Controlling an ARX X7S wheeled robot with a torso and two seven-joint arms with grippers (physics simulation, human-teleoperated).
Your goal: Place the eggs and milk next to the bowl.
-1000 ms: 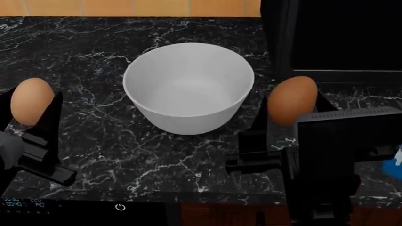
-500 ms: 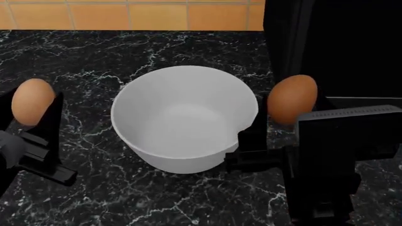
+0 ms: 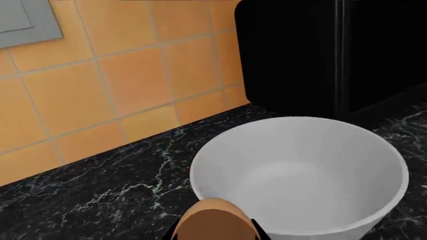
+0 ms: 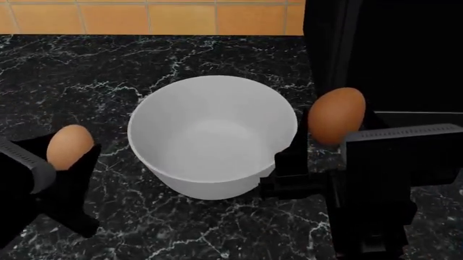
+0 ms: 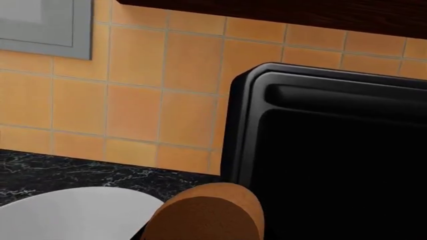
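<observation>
On the black marbled bench (image 4: 181, 59) the white bowl (image 4: 212, 135) stands in the middle of the head view, and an egg is held up on each side of it. The left claw (image 4: 69, 162) grips the paler egg (image 4: 69, 147) between its dark fingers, near and left of the bowl, with a strip of bare bench between egg and bowl wall. The right claw (image 4: 334, 122) is closed around the darker brown egg (image 4: 335, 116), just right of the bowl's rim and about level with it, so it sits higher and closer to the bowl than the left one. Both eggs stand with their long axis roughly upright.

The move ahead turns on this: each egg already lies beside the bowl rather than over it, so a mostly straight drop to the bench should land it next to the bowl. The left egg looks lower and nearer the bench, so that arm seems better placed to set down first. The right arm reaches forward with its bulky wrist low in front of the camera, its claw close beside the bowl wall, while a tall black appliance (image 5: 333, 150) stands right behind it; room there is tight.

Neither wrist view nor the head view shows the milk carton, so I cannot say where it stands.
</observation>
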